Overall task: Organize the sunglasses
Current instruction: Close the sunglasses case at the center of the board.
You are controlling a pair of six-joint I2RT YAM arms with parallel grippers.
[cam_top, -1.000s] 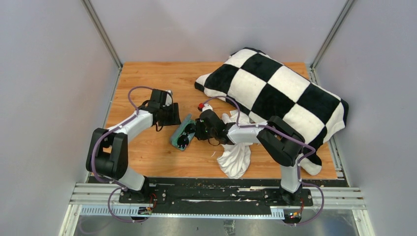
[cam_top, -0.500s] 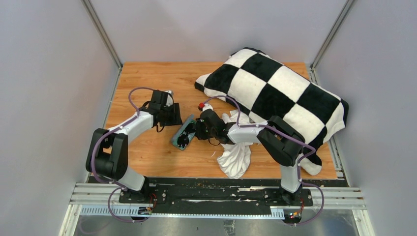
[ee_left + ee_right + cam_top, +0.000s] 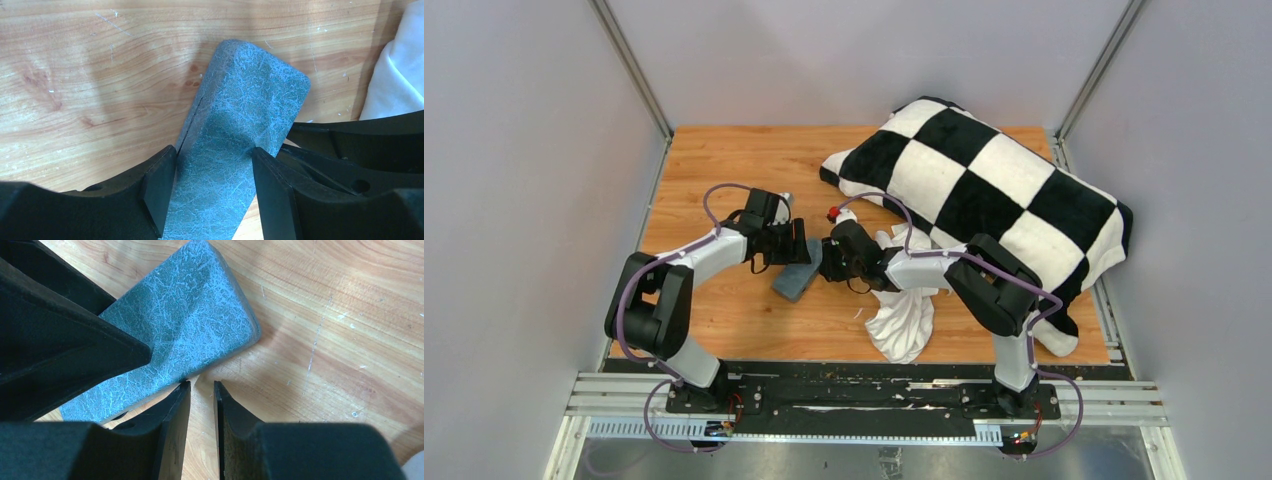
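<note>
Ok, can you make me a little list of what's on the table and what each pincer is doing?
Case: grey-blue case, closed, lying on the wooden table
Sunglasses: not in sight
Left pincer: part open over the top of the case, not gripping it
Right pincer: nearly closed beside the case, nothing between its fingers
Also there: black-and-white checkered blanket, white cloth by the right arm

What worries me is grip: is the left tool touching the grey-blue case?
Touching. The left wrist view shows both fingers of the left tool at the top of the case's lid, not clamped on its sides.
</note>
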